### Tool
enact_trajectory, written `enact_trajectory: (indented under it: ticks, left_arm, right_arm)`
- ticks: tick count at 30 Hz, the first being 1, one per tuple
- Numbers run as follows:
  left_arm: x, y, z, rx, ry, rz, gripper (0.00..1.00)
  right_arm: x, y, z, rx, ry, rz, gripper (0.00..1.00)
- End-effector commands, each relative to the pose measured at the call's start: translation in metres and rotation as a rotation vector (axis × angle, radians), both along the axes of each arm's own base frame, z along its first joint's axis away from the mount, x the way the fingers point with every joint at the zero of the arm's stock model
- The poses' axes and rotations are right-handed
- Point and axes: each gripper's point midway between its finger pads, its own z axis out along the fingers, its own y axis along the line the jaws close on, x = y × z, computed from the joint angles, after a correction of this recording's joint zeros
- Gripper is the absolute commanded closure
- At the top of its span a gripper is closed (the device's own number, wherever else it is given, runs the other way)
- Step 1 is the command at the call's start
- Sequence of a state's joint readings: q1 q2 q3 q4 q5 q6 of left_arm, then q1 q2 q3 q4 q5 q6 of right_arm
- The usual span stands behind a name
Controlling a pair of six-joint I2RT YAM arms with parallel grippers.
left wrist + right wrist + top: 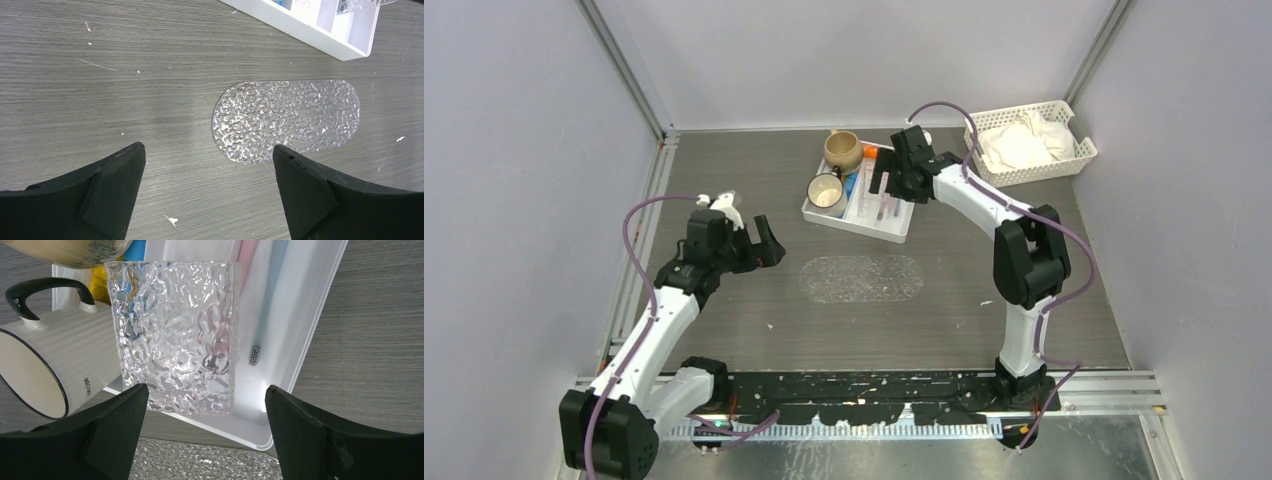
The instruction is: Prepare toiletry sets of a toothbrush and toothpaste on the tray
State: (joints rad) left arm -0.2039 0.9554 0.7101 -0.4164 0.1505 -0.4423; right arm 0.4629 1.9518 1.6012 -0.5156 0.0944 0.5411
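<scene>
Right gripper (205, 390): jaws wide apart and holding nothing; it hovers over the white organiser (310, 315).
Tray (172, 335): clear, textured, a long oval. It lies flat on the table in front of the organiser.
Toothbrush (269, 300): in an organiser slot under the right finger's side, just beside a clear square object. A pink one lies partly under that object.
Toothpaste (852, 184): beyond the left finger, in the organiser next to the white mug (65, 365); mostly hidden.
Left gripper (208, 147): jaws apart and empty, above the table (100, 75). The oval textured tray (287, 120) lies just ahead of it.
Step in hand (judged): reaching for an item in the organiser.
Technique: shift sideways until the item is centred between the jaws. Close on two opposite sides and lift level, since the slick plastic may slip. Keep the left finger off the mug handle.
</scene>
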Motion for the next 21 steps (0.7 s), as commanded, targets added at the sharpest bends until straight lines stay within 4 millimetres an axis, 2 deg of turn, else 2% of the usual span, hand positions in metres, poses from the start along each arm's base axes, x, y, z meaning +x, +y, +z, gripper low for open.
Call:
enact_trajectory:
  ticks: [1, 4, 8, 12, 14, 16, 21]
  left_arm:
    - [0.004, -0.004, 0.01, -0.02, -0.048, -0.007, 0.0]
    - [0.004, -0.003, 0.011, -0.02, -0.047, -0.006, 0.0]
    - [0.004, -0.003, 0.011, -0.024, -0.052, -0.002, 0.0]
    - [0.002, -0.004, 0.01, -0.036, -0.057, 0.003, 0.0]
    - [0.001, -0.003, 0.009, -0.036, -0.057, 0.006, 0.0]
    - [0.001, -0.003, 0.01, -0.036, -0.059, 0.007, 0.0]
    - [0.0, -0.006, 0.01, -0.046, -0.054, -0.01, 0.0]
  right_arm:
    - [0.004, 0.001, 0.024, 0.032, -0.075, -0.019, 0.12]
    - [0.003, -0.003, 0.034, 0.007, -0.093, -0.021, 0.1]
    - [0.0, -0.005, 0.062, -0.079, -0.126, -0.008, 0.1]
    - [0.0, 0.004, 0.088, -0.2, -0.154, 0.016, 0.1]
    - [0.001, 0.01, 0.095, -0.248, -0.168, 0.023, 0.1]
    - [0.003, 0.016, 0.095, -0.287, -0.162, 0.027, 0.1]
    - [0.009, 0.026, 0.075, -0.406, -0.122, 0.027, 0.11]
